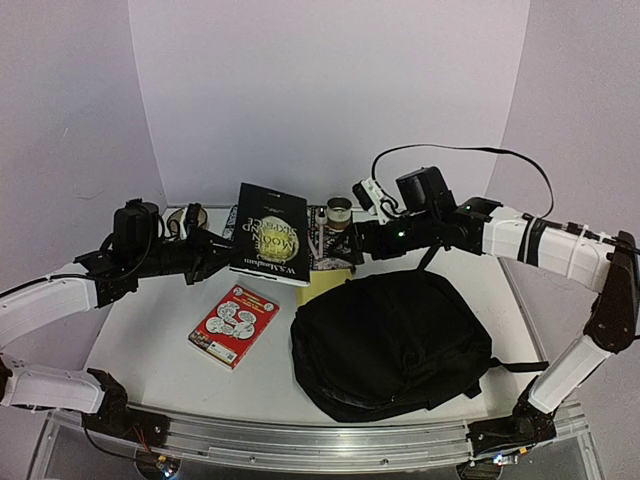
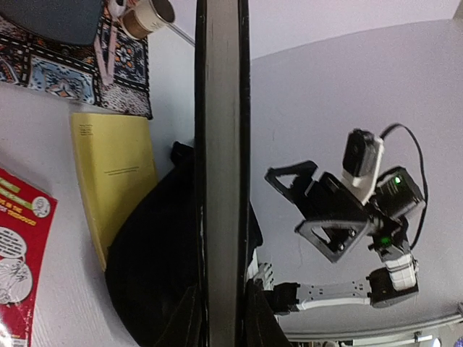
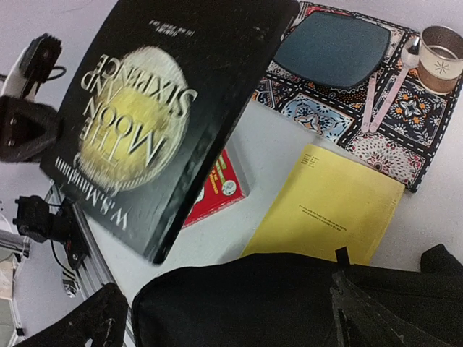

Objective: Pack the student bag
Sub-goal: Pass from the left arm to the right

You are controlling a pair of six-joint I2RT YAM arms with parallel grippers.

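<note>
1. The black book [image 1: 270, 232] cover reads "THE MOON AND SIXPENCE" and "W.S. Maugham".
2. The left gripper [image 1: 226, 248] is clamped on the book's edge, beyond the student bag [image 1: 390, 345] and to its left.
3. The right gripper [image 1: 360, 240] stands with jaws wide apart, above the student bag's far edge.
4. The student bag lies on the table [image 1: 160, 330].

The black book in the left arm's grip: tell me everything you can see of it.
The black book has a glossy cover with a gold moon disc and the title The Moon and Sixpence, by W. S. Maugham. It is closed, with grey page edges showing between the covers. The left claw clamps one edge, holding it tilted and clear of the table.
</note>
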